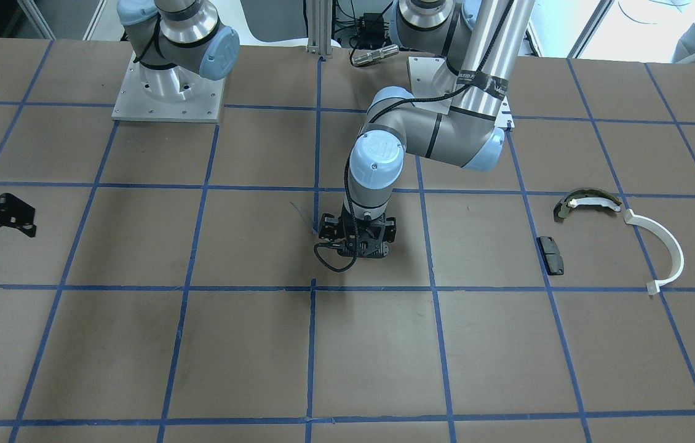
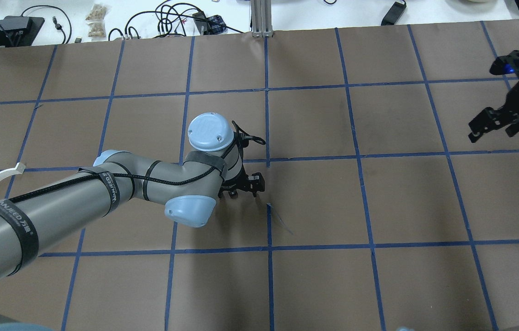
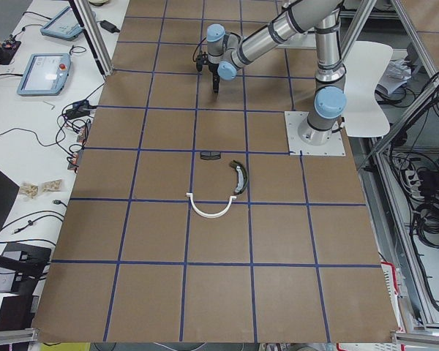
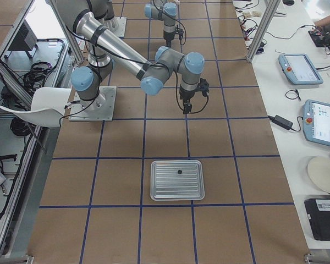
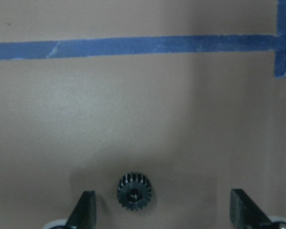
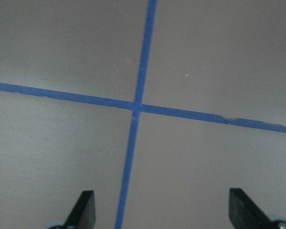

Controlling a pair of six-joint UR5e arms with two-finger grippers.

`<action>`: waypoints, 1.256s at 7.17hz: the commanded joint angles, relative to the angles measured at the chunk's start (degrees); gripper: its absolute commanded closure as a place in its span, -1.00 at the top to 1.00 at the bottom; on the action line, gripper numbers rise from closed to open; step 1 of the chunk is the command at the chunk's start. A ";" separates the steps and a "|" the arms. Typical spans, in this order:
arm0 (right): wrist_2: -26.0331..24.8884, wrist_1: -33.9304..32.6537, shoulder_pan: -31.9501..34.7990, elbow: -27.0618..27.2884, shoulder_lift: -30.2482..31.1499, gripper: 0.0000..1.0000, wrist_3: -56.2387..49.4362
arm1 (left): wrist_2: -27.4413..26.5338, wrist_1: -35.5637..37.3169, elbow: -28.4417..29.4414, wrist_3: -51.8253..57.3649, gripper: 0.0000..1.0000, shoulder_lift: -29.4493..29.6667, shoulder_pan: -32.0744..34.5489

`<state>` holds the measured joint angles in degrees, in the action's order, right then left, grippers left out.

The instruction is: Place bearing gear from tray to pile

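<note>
**Gear lying loose between the left gripper's spread fingers, well apart from the pile**

Your left gripper [image 5: 162, 192] is pointing down at the brown paper [image 5: 143, 109], about midway between the desk's two ends. Its fingers [image 5: 87, 207] are standing wide apart and gripping nothing. The bearing gear [image 5: 134, 192], small, dark and toothed, is lying flat on the paper between them. It is sitting nearer one finger than the other and touching neither.

Toward the desk's left end, the pile [image 3: 239, 178] is lying well apart from the gear. It is made up of a dark olive brake shoe [image 1: 587, 202], a white plastic arc [image 1: 661, 246] just beside it, and a black pad [image 1: 550, 255] a little apart from both.

Your right gripper [image 6: 161, 192] is hanging toward the desk's right end, over a crossing of blue tape [image 6: 136, 106]. Its fingers are also spread, with nothing between them. The ribbed metal tray [image 4: 177, 187] is lying close to the right end edge. A small dark speck [image 4: 179, 171] is showing on it, too small for you to identify.
</note>
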<state>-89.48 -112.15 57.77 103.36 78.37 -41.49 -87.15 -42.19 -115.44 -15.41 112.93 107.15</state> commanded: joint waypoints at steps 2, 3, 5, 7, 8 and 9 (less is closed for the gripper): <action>-0.87 -8.66 -12.21 -0.70 -4.26 1.00 -18.39 | -0.12 0.01 -0.05 0.02 -1.00 -0.16 -0.10; -0.61 -10.36 -15.37 -2.36 -7.33 1.00 -22.89 | -0.12 0.01 0.13 -0.06 -1.00 -0.16 -0.27; -1.05 -10.99 -16.54 -11.12 -15.49 0.95 -27.67 | -0.04 -0.26 0.57 0.90 -1.00 -2.44 -5.43; -0.61 -11.07 -18.21 -13.62 -21.05 0.90 -28.91 | 2.57 -10.01 5.64 4.04 -1.00 -3.76 -17.95; -0.78 -11.16 -18.22 -13.80 -21.16 0.80 -28.91 | 2.34 -18.63 9.06 14.94 -1.00 -4.20 -25.60; -0.87 -11.34 -18.39 -13.63 -21.51 0.75 -29.00 | -1.32 -24.37 12.14 25.93 -1.00 -4.21 -32.63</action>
<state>-90.24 -123.30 39.62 89.86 57.59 -70.31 -85.85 -58.16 -107.29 -1.96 108.97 83.69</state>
